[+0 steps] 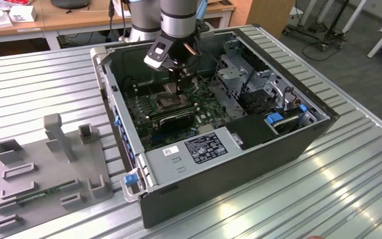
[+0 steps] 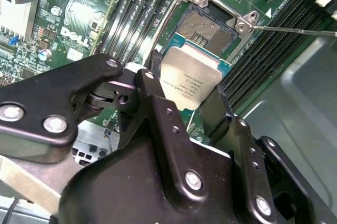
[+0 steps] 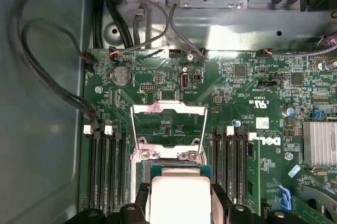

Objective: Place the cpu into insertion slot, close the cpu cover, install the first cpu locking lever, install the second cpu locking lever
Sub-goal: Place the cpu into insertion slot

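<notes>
My gripper (image 1: 176, 85) hangs inside the open computer case, shut on the cpu (image 2: 190, 79), a pale silvery square chip pinched by its edges between the black fingers (image 2: 158, 103). The cpu (image 3: 178, 200) is tilted a little above the insertion slot (image 2: 208, 28), which lies open with its dark centre showing. The cpu cover (image 3: 167, 109), a silvery frame with a square window, is swung open at a slant above the green motherboard (image 3: 247, 84). A thin metal locking lever (image 2: 295, 30) sticks out beside the slot. In the exterior view the slot (image 1: 166, 103) lies just below the fingers.
Long black memory slots (image 3: 105, 166) flank the socket on both sides. Cables (image 3: 47, 76) run along the case wall. A metal drive cage (image 1: 240, 74) and power supply (image 1: 201, 147) crowd the case. A grey fixture (image 1: 51, 164) stands on the table at the exterior view's left.
</notes>
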Robot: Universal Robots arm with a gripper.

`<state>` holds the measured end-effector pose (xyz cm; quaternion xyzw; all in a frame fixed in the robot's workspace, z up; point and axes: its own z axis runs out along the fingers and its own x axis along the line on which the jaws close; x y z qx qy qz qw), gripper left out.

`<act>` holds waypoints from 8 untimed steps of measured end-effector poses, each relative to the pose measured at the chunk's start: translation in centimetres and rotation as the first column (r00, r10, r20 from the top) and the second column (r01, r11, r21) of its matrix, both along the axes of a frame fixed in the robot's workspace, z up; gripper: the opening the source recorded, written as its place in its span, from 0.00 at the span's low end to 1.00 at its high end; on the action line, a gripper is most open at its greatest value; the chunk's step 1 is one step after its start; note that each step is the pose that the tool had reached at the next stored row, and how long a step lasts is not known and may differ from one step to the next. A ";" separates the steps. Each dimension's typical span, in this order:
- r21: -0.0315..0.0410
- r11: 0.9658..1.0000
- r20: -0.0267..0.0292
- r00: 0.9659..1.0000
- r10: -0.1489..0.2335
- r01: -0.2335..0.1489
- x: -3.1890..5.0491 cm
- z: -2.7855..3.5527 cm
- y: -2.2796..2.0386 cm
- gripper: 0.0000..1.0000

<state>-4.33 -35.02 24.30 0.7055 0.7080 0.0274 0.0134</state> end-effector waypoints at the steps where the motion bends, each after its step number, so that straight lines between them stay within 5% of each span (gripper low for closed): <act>1: 0.000 1.000 0.000 1.000 0.000 0.000 -0.05 -0.02 0.00 0.54; 8: 0.000 1.000 0.002 1.000 0.000 0.000 -0.62 -0.48 0.01 0.54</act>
